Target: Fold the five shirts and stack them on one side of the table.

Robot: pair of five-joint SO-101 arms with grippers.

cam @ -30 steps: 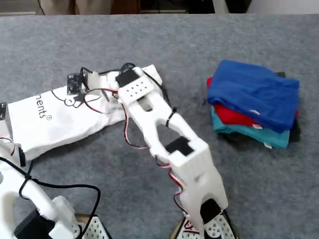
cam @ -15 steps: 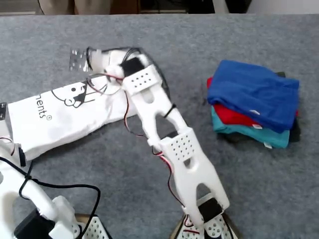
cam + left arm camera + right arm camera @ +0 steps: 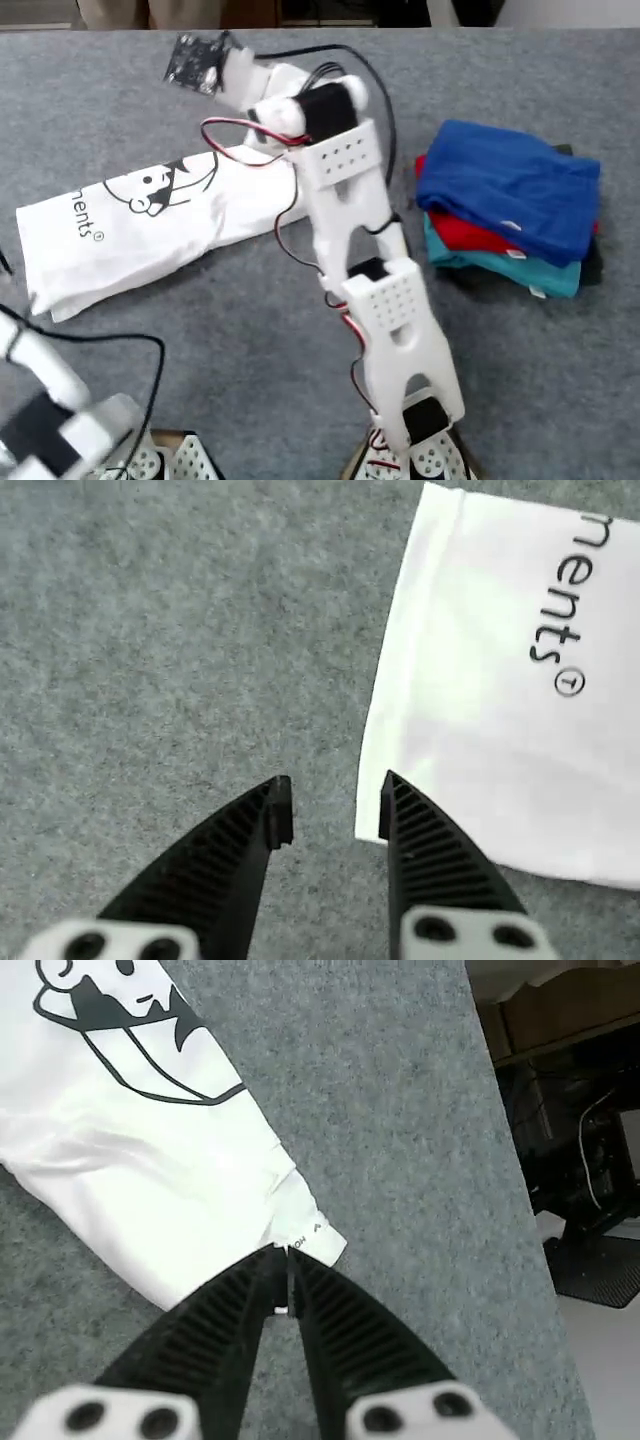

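Note:
A white shirt with a black cartoon print lies folded into a long strip at the left of the table. My right arm stretches from the near edge toward the far side, its wrist raised past the shirt's right end. In the right wrist view my right gripper is shut, its tips lined up over the labelled corner of the flat white shirt. My left gripper hangs open low over the cloth beside the other end of the white shirt, one fingertip at its edge.
At the right stands a stack of folded shirts: blue on top, then red, then teal, with a dark one underneath. The far table edge runs close to the right gripper. My left arm sits at the near left corner.
My right gripper rose off the middle of the white shirt and swung toward the far edge. The shirt stayed put, its print now uncovered. The left arm drew back toward the near left corner.

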